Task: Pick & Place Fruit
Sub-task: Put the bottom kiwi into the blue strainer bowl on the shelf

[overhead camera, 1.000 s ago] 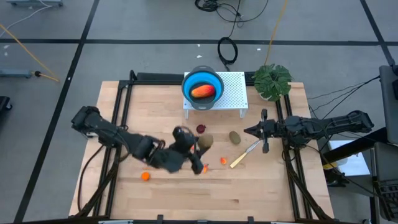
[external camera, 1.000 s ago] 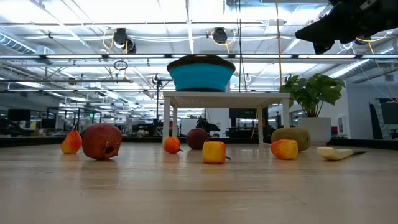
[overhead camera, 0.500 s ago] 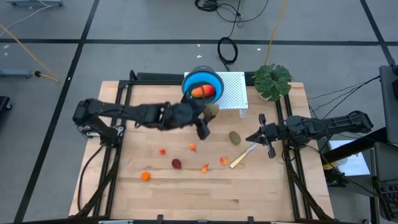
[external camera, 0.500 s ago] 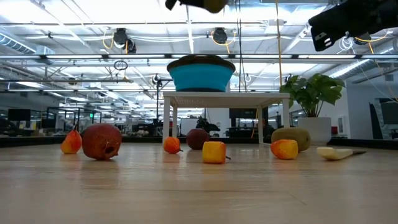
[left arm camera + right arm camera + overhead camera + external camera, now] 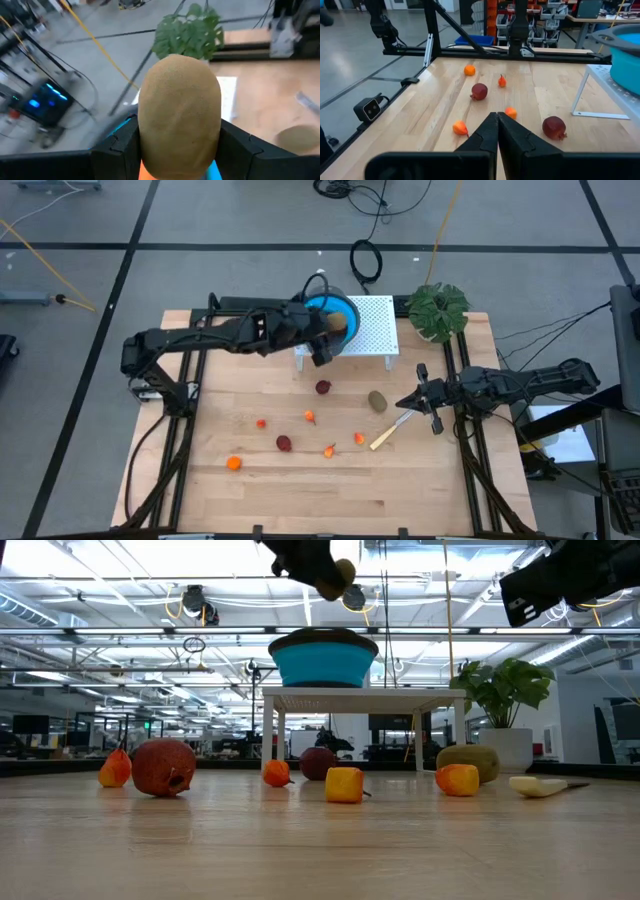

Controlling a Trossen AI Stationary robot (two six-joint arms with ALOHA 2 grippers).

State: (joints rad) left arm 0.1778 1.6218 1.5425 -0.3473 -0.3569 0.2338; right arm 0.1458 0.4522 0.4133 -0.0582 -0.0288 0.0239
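My left gripper hangs over the blue bowl on the white stand, shut on a brownish-green oval fruit; the low view shows it high above the bowl. An orange piece shows in the bowl beneath it. On the table lie the second oval, two dark red balls and several small orange bits. My right gripper is shut and waits by the table's right edge, above the knife. My left gripper pinches the oval fruit between its two fingers, one on each long side. The arm reaches in from the table's left. The fruit sticks out past the fingertips and is lifted clear, above the bowl.
The yellow-handled knife lies near my right gripper. The green plant stands at the far right corner beside the white perforated stand. Black rails run along both sides of the table. Bare wood lies along the near edge.
My left gripper has moved level from over the middle of the table with the oval fruit and swung toward the far edge, ending above the blue bowl. The fruit stayed high and is now well clear of the bowl's rim. A dark red ball the arm had covered now shows.
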